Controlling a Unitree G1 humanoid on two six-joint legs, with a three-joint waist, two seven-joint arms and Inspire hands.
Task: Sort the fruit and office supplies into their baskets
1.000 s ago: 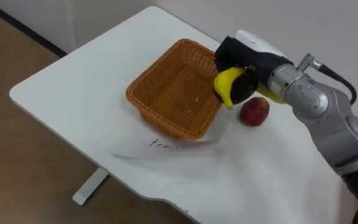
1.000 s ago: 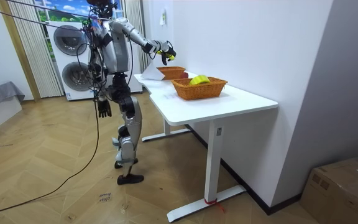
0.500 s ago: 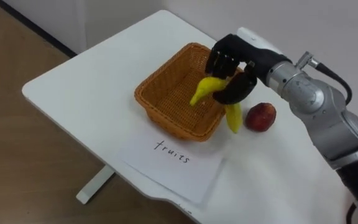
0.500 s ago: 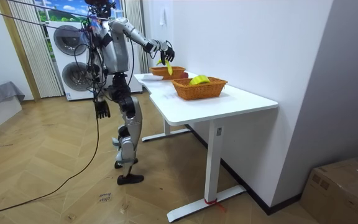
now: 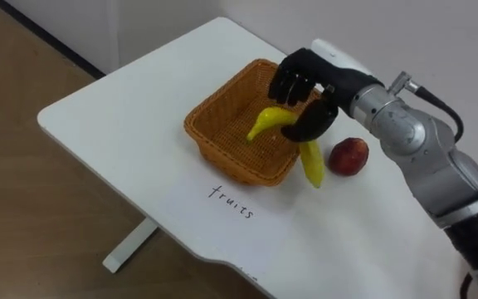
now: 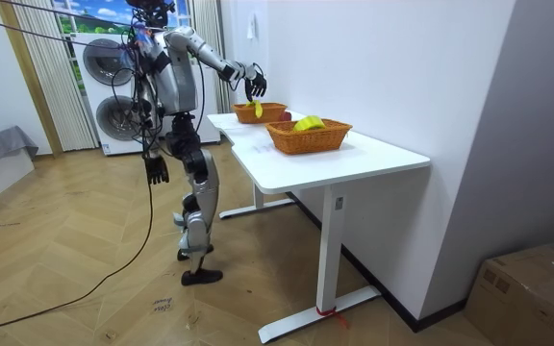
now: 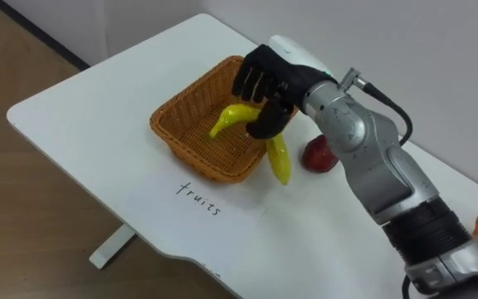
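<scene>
So, progress check: I'd call this early-to-middle on the fruit side. The wicker fruit basket (image 5: 231,164) sits on the white table (image 5: 123,124) with a handwritten label (image 5: 231,202) in front of it, and as far as I can see nothing is lying inside it yet. The banana (image 5: 265,123) is the piece in play right now, not yet fully let go. A red fruit (image 5: 348,155) rests on the table just beside the basket's right side, so that one is left to do. In the room view a second basket (image 6: 308,136) stands further along the table with something yellow (image 6: 308,122) in it, too small for me to say what. I can't make out any office supplies, so no idea how that half stands.

As for the grab itself: the right hand (image 5: 301,79) hangs over the basket's right-hand corner, fingers opened off the banana, only the thumb still against its middle. One end pokes left and sits over the inside of the basket, while the other end dangles down outside the rim, over the table between basket and red fruit. My guess is it needs to go a bit more over the middle before the thumb comes away, or that outer end may catch the rim and tip out.

The left hand (image 6: 155,170) hangs down by the robot's side; can't tell what its fingers are doing.
</scene>
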